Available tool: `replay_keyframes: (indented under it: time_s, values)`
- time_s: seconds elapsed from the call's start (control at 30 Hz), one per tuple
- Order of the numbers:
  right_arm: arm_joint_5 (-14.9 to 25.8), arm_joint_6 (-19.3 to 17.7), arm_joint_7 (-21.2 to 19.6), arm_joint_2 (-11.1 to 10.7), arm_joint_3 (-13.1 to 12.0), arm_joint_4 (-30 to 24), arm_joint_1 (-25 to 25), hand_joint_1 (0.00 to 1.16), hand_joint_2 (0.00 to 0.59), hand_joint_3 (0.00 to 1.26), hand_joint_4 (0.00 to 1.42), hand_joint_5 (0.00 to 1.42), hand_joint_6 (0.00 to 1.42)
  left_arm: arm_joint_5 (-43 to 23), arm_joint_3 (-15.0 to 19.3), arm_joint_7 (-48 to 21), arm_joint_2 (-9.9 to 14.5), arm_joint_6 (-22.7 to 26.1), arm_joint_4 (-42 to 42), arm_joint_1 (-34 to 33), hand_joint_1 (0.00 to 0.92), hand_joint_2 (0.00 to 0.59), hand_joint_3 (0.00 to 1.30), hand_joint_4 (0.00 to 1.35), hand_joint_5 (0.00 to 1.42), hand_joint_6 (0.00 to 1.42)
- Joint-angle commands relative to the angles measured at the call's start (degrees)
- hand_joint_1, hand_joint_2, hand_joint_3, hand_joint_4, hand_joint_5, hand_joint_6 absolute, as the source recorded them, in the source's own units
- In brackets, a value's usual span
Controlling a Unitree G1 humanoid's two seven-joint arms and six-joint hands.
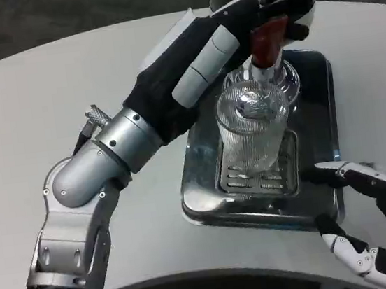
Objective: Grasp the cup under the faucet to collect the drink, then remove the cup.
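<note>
The ribbed clear glass cup stands on the steel drip tray under the red faucet lever, where the left hand rests. The right hand waits open nearby, holding nothing; the filling step seems in hand, and next it must grasp the cup.

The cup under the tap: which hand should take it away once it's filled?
Probably the right hand. It waits open beside the tray, fingers pointing toward the cup with nothing between them. The left hand is up on the red tap handle, so it is busy.
</note>
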Motion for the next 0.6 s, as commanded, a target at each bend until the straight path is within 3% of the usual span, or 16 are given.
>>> replay_keyframes:
  time_s: [0.03,0.6]
  values:
    - [0.22,-0.23,-0.69,0.59,0.06,-0.12,0.29,0.63,0.486,0.33,0.29,0.29,0.11,-0.11,-0.57,-2.4,0.91,-0.85,0.98,0.17,0.0,0.066,0.19,0.14,0.24,0.15]
    - [-0.02,-0.14,-0.42,1.15,0.51,-0.5,0.13,0.63,0.486,0.33,0.29,0.29,0.11,1.11,-1.0,-4.42,3.86,-3.62,2.52,0.43,0.0,0.06,0.29,0.24,0.31,0.18]
